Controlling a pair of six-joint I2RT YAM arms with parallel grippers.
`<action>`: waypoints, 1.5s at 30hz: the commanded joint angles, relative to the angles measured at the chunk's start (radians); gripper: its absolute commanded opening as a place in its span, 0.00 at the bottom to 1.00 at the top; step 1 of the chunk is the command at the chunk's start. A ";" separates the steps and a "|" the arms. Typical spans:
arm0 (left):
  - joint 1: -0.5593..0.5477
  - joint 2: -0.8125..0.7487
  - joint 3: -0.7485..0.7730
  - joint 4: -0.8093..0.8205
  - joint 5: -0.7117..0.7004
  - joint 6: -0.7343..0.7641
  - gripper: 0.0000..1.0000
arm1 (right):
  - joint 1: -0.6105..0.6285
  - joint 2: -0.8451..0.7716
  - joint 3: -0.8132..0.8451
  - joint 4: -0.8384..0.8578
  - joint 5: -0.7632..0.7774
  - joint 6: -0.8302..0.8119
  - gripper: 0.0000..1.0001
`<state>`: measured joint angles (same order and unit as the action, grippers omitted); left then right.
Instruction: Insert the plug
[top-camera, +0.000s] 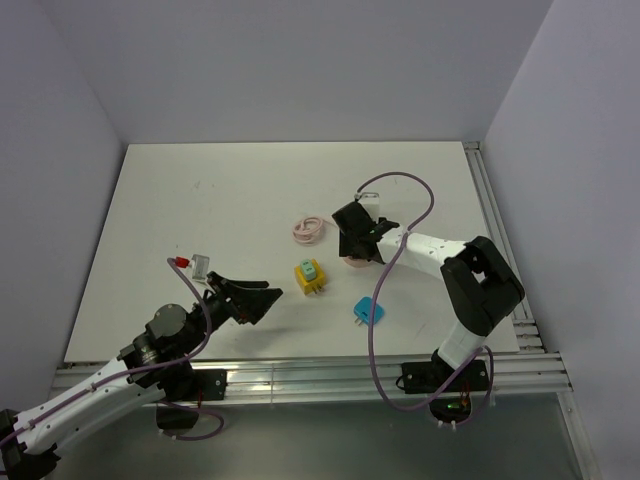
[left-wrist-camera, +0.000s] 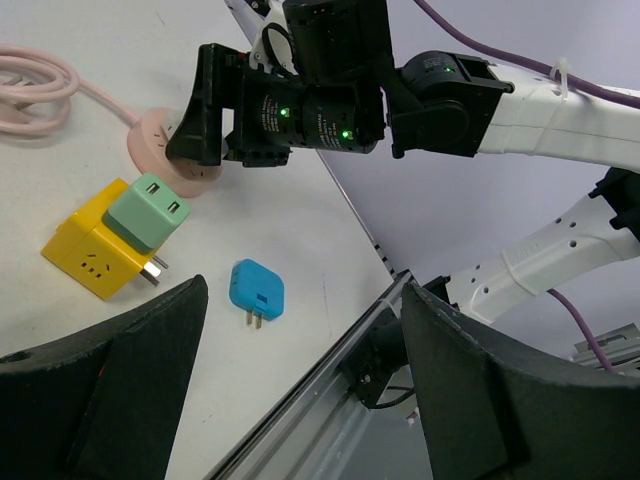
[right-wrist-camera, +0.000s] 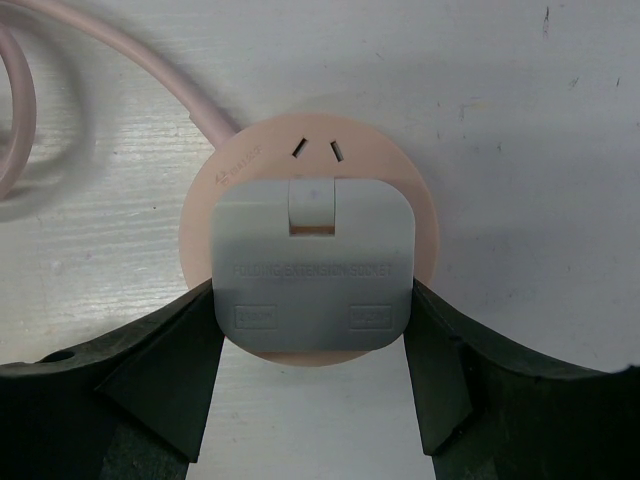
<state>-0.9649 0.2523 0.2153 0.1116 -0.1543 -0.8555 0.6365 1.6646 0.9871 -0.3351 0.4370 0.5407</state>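
Presently, right end effector (right-wrist-camera: 312, 330) clasps grey plug (right-wrist-camera: 312, 270) in pink socket (right-wrist-camera: 250, 160) (left end effector (left-wrist-camera: 305, 300) gapes, empty).

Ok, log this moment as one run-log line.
right tool: shut on grey adapter atop pink socket | left tool: open, empty | blue plug: lying loose

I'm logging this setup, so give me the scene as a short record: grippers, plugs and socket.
left gripper: open, empty, above the table
right gripper: shut on grey block
grey block: on pink round socket
green plug: atop yellow cube
blue plug: lying alone on table
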 joint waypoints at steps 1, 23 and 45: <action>-0.003 0.001 -0.007 0.045 0.016 -0.010 0.84 | -0.004 -0.022 0.002 -0.007 -0.038 -0.016 0.14; -0.003 0.007 -0.010 0.051 0.016 -0.001 0.86 | -0.004 -0.082 0.062 -0.025 -0.061 -0.039 0.82; -0.003 -0.012 0.002 0.023 0.012 0.004 0.86 | -0.005 0.007 0.102 -0.024 -0.041 -0.076 0.81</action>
<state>-0.9649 0.2443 0.2020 0.1223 -0.1539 -0.8555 0.6350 1.6356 1.0443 -0.3779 0.3756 0.4911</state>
